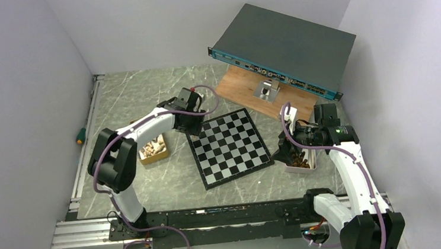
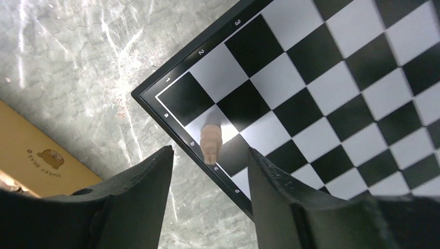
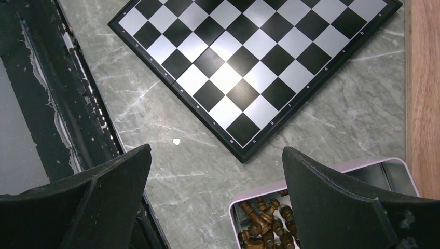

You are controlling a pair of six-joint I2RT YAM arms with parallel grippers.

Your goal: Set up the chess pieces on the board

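Left fingers [image 2: 150, 181] spread, tan piece [image 2: 211, 142] free between them, frame centre, on board [image 2: 332, 93] edge; I risk toppling it if lift drifts sideways.

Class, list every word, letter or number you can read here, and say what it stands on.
"1", "2", "3": border of the board, left wrist view.
"a", "b", "c": the same border, round the corner.
Print on the tan box: too blurred to read.
Labels on the rack unit: too small.
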